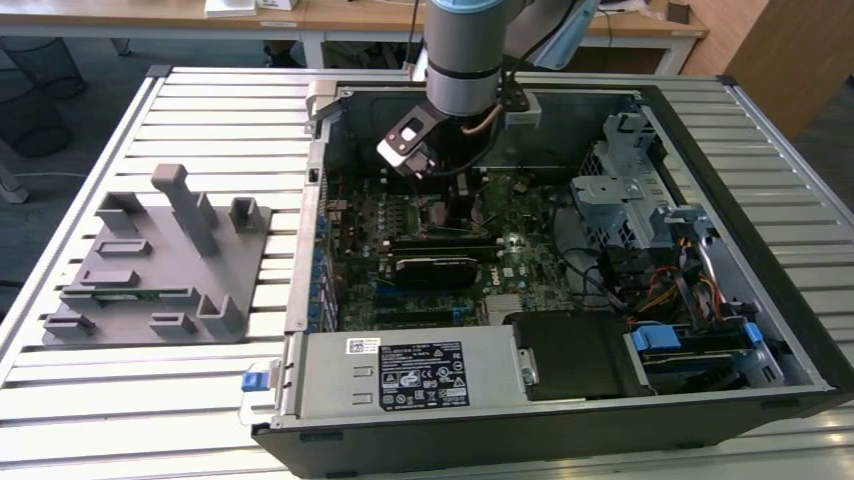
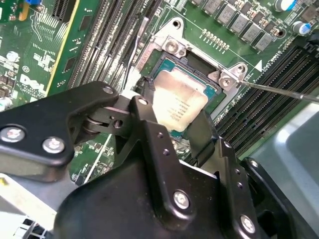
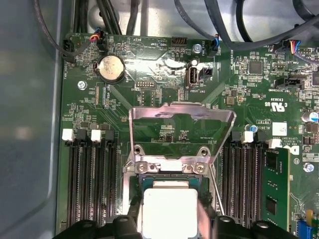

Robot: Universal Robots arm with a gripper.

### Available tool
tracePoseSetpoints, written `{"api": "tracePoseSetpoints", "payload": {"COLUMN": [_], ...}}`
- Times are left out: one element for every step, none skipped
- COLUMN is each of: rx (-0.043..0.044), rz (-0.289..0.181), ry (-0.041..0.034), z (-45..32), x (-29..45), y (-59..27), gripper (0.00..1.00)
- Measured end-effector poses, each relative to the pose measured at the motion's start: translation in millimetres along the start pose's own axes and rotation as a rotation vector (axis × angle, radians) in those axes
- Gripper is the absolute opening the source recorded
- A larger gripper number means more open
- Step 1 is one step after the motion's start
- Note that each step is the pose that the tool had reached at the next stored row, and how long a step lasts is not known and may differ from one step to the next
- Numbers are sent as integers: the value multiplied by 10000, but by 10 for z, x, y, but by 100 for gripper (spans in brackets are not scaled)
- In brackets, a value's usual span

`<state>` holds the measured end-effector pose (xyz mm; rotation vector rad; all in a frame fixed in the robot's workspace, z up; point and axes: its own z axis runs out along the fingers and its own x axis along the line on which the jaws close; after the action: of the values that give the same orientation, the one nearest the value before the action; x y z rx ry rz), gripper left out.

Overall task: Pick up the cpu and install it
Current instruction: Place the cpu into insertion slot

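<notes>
On the exterior view's left, a grey fixture plate point(image 1: 154, 265) with upright blocks lies on the slatted metal desk point(image 1: 200, 100), well apart from the work. To its right an open computer case point(image 1: 534, 440) lies on its side with the green motherboard point(image 1: 527, 255) facing up. A silver power supply point(image 1: 400, 372) fills the case's near left corner. The robot arm point(image 1: 463, 50) reaches down from the far side into the middle of the case, and its claw point(image 2: 175, 112) hangs low over the board.

In the second wrist view the cpu point(image 2: 180, 99), silver top up, lies within the socket point(image 2: 172, 47). The claw is about half open, and its two black fingers point(image 2: 147, 124) stand on either side of the cpu, not gripping it. I cannot tell whether the chip is fully seated. In the first wrist view the socket's metal load plate point(image 3: 182, 109) stands swung up at one edge of the socket. The thin retention lever point(image 2: 279, 91) juts away from a socket corner. Rows of black memory slots point(image 3: 92, 184) run on both sides of the socket, and a round coin battery point(image 3: 110, 68) sits on the board past the raised plate.

On the exterior view's right, a grey drive cage point(image 1: 621, 190) and coloured cables point(image 1: 667, 290) occupy that side of the case, with blue clips point(image 1: 657, 338) at its near end.
</notes>
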<state>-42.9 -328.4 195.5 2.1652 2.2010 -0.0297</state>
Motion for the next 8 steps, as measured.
{"api": "tracePoseSetpoints", "payload": {"rx": [-1, 0, -1, -3, -5, -6, -8, -11], "rz": [1, -1, -2, -14, -46, -94, -135, -179], "ry": [21, 38, 53, 58, 61, 63, 64, 65], "z": [1, 0, 0, 1, 1, 1, 1, 1], "x": [-4, -5, -5, -4, -4, -4, -4, -5], "y": [0, 1, 1, 1, 1, 1, 1, 1], "gripper": [52, 52, 52, 52, 52, 52, 52, 52]}}
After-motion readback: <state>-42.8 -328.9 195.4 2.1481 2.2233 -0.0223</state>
